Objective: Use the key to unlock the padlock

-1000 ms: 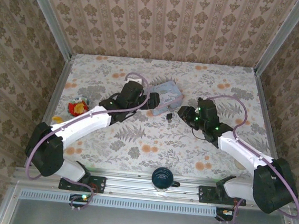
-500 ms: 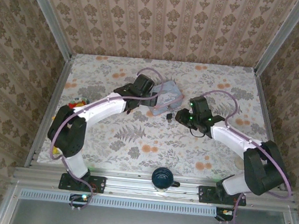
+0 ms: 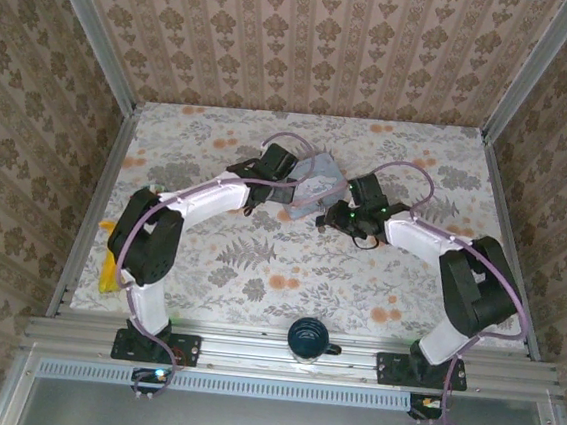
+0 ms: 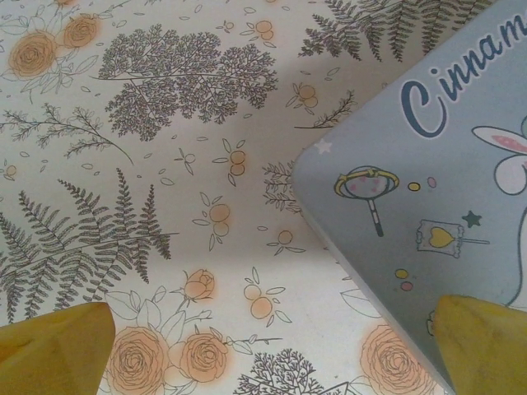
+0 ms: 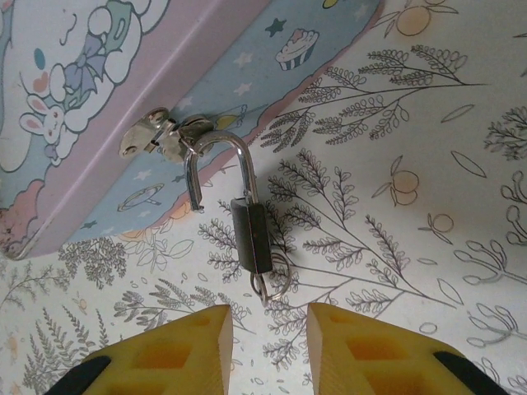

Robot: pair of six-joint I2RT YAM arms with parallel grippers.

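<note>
The right arm has reached further in toward the pale blue cartoon-printed tin (image 3: pixel 312 180), the right gripper (image 3: pixel 333 216) now just short of the lock.

From the right wrist, the tiny dark metal padlock (image 5: pixel 252 234) hangs from the tin's silvery hasp (image 5: pixel 155 136) and lies on the floral table (image 5: pixel 412 164) at 12 o'clock from that gripper, just beyond its fingertips (image 5: pixel 181 341), long axis running 12 to 6, nearly in line with the gap. A thin wire ring (image 5: pixel 273 286) sits at its 6 o'clock end, nearest the jaws, which stand slightly parted and empty; whether a key is there I cannot tell. The left gripper (image 4: pixel 272 329) is spread wide by the tin's corner, holding nothing; the right arm is nearer.
</note>
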